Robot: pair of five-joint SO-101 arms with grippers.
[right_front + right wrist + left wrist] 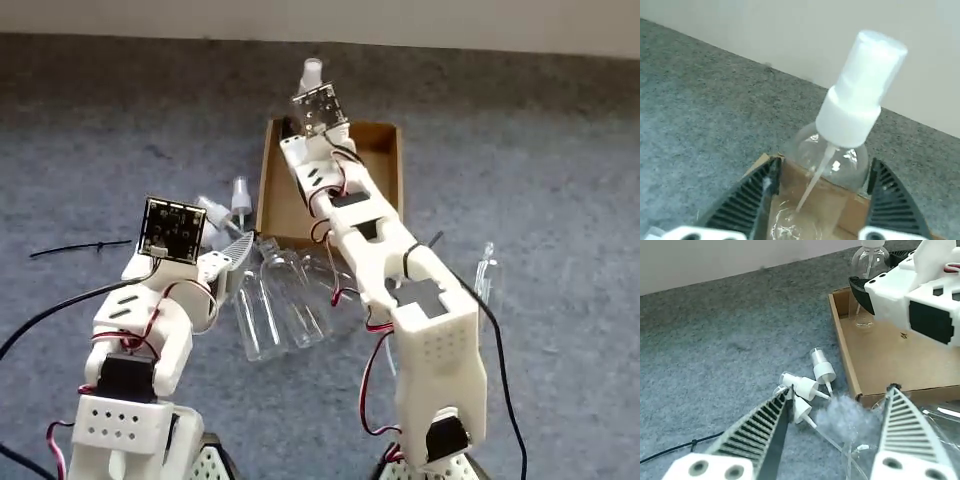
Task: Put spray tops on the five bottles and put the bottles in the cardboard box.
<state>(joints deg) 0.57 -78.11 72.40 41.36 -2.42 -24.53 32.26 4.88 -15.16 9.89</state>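
Right gripper [822, 175] opening around a capped bottle [840, 165] at the cardboard box's [385, 150] far end.
Its jaws are parting on both sides of the bottle, whose base sits in the box's far-left corner. Left gripper [839, 392] hangs open over loose spray tops [805, 386] just left of the box's near edge; uncapped bottles [280, 305] lie near it. By my reading one bottle is nearly done; the others need tops and boxing.

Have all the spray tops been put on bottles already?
No, loose spray tops lie on the carpet beside the cardboard box.
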